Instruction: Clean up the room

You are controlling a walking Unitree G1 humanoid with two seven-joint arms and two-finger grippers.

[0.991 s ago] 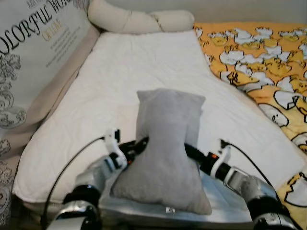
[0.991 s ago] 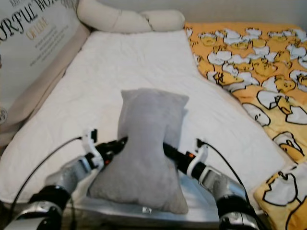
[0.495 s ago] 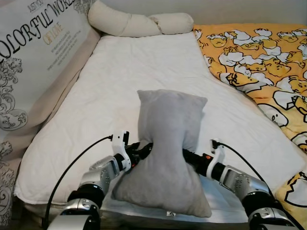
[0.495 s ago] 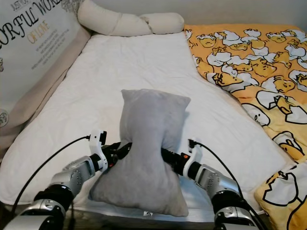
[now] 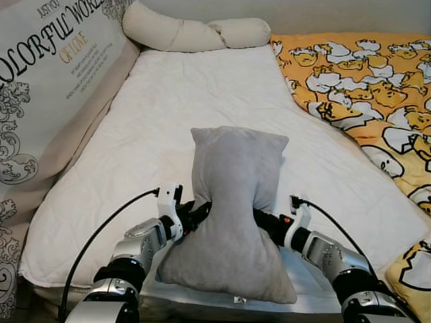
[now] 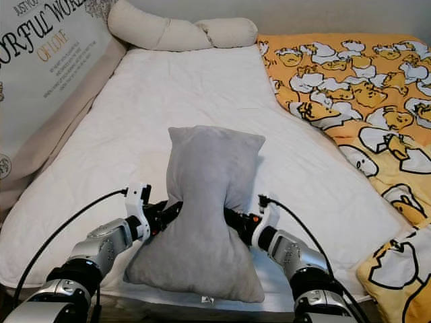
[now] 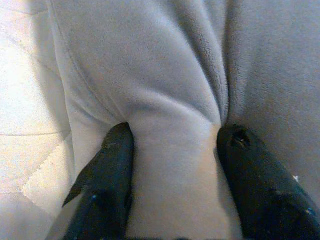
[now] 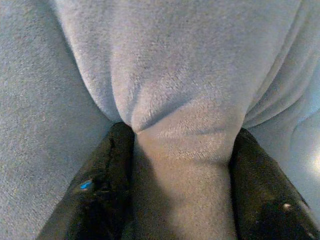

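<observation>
L gripper (image 7: 172, 150) is clamped on a fold of the grey pillow (image 5: 232, 215), both black fingers (image 7: 107, 185) pinching bunched fleece between them in the left wrist view. R gripper (image 8: 180, 145) does the same on the opposite side, fabric squeezed into a ridge between its fingers (image 8: 260, 185). From the head views the two grippers bite the pillow at its waist, L side and R side, so it's cinched in the middle w/ the upper part standing up and the lower part bulging toward the robot. Silver forearms w/ black cables run back from each gripper toward the camera.

Pillow is held over the near edge of the white quilted mattress pad (image 5: 202, 108); can't tell if its bottom touches the pad.

Pad covers the L part of the bed, lightly wrinkled. Along the R side lies an orange blanket (image 5: 363, 74) w/ a white-and-yellow cartoon print, its edge overlapping the pad. At the far end, a cream bolster (image 5: 195, 30), twisted in the middle, sits against the wall. Down the L side, a tall padded panel (image 5: 47, 74) w/ grey scrollwork & printed lettering leans along the bed edge.
</observation>
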